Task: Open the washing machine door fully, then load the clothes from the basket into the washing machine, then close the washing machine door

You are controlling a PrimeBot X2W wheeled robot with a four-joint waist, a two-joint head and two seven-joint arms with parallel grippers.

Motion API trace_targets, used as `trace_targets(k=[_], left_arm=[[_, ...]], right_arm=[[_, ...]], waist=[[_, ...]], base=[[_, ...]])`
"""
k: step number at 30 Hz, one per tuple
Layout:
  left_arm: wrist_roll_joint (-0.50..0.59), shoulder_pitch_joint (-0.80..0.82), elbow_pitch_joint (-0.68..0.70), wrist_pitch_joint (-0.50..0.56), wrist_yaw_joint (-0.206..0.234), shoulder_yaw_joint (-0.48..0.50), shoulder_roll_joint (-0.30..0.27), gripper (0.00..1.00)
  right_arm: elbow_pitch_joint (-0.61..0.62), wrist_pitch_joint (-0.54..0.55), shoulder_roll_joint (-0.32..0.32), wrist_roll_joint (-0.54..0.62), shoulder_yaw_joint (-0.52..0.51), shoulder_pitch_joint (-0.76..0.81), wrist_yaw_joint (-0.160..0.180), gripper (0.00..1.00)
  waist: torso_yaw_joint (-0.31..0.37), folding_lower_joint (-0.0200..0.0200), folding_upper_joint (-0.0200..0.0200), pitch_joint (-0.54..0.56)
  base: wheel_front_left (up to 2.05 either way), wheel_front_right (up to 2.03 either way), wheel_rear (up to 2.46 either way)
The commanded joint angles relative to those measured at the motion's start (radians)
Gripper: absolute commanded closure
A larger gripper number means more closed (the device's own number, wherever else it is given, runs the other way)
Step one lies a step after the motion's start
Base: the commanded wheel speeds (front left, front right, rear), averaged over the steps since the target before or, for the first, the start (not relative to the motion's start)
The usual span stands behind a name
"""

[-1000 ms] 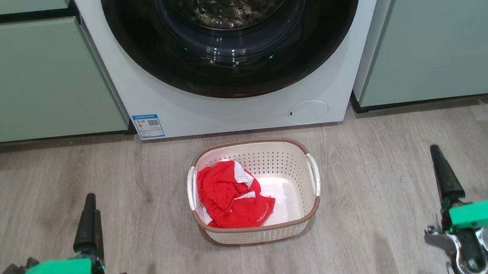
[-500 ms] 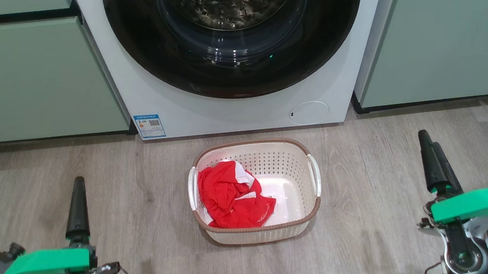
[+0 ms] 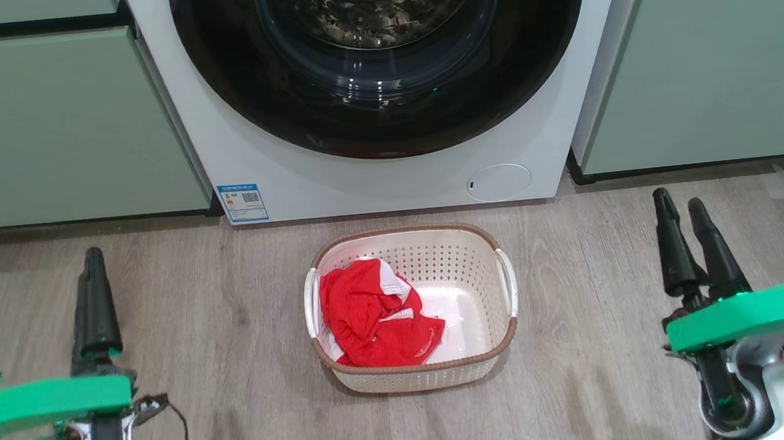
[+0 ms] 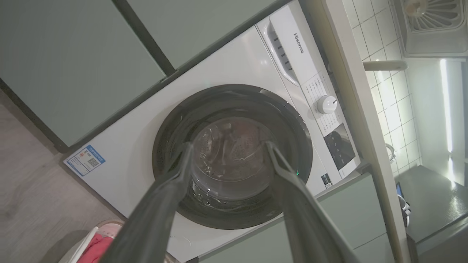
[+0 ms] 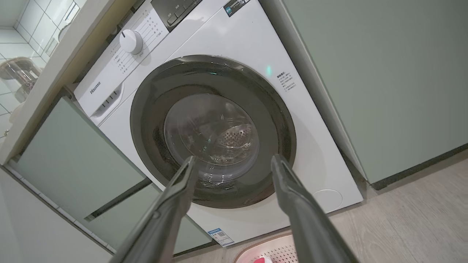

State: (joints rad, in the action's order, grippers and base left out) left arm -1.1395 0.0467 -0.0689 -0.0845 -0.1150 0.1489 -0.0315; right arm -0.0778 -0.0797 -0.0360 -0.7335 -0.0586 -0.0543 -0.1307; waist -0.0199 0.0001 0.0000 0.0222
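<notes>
Head view, and both arms have pushed forward over the last second. The left gripper has climbed from the bottom corner well up the grey wood-plank floor. The right gripper has done likewise, its two long dark fingers now showing side by side where one dark shape showed before. Both pairs of fingers stand spread and empty, grasping nothing, and the wrist views show the wide gap. The whole picture has drifted a touch rightward, so that is the camera.

The small oval cream plastic basket with its brown rim hasn't budged. It sits on the floor just in front of the big white front-loading washing machine, between the two grippers. The bright red clothes with white patches lie bunched in its left half. The round washing machine door, glossy black rim and bulging glass, sits shut against the front.

Now the writing: the Hisense lettering reads on the drawer front in both wrist views, near the white dial. The small blue label at the machine's lower left carries a QR code, its print too small to read. The same goes for the little sticker beside the door.
</notes>
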Motion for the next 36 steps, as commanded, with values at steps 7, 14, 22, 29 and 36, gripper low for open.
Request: trace_targets(k=[7,14,22,29,36], left_arm=[[0.157,0.056,0.099,-0.028,0.023,-0.015,-0.012,0.00],[0.339,0.041,0.136,-0.049,0.055,-0.112,-0.013,0.00],[0.574,0.022,0.094,-0.075,0.080,-0.248,-0.014,0.00],[0.759,0.027,0.058,-0.095,0.107,-0.336,-0.015,0.00],[0.857,0.025,0.043,-0.116,0.145,-0.381,-0.016,0.00]], right_arm=[[0.069,-0.032,-0.010,0.138,0.026,-0.066,0.000,0.00],[0.080,-0.052,-0.011,0.234,0.029,-0.063,0.000,0.00],[0.009,-0.079,-0.012,0.279,0.034,-0.046,0.000,0.00],[-0.071,-0.099,-0.012,0.377,0.073,-0.049,0.000,0.00],[-0.112,-0.120,-0.013,0.472,0.104,-0.059,0.000,0.00]], waist=[[-0.001,0.0000,0.0000,0.002],[-0.001,0.0000,0.0000,0.007],[-0.001,0.0000,0.0000,0.016],[-0.001,0.0000,0.0000,0.025],[0.003,-0.0001,0.0000,0.034]], base=[[0.00,0.00,0.00],[0.00,0.00,0.00],[0.00,0.00,0.00],[0.00,0.00,0.00],[0.00,0.00,0.00]])
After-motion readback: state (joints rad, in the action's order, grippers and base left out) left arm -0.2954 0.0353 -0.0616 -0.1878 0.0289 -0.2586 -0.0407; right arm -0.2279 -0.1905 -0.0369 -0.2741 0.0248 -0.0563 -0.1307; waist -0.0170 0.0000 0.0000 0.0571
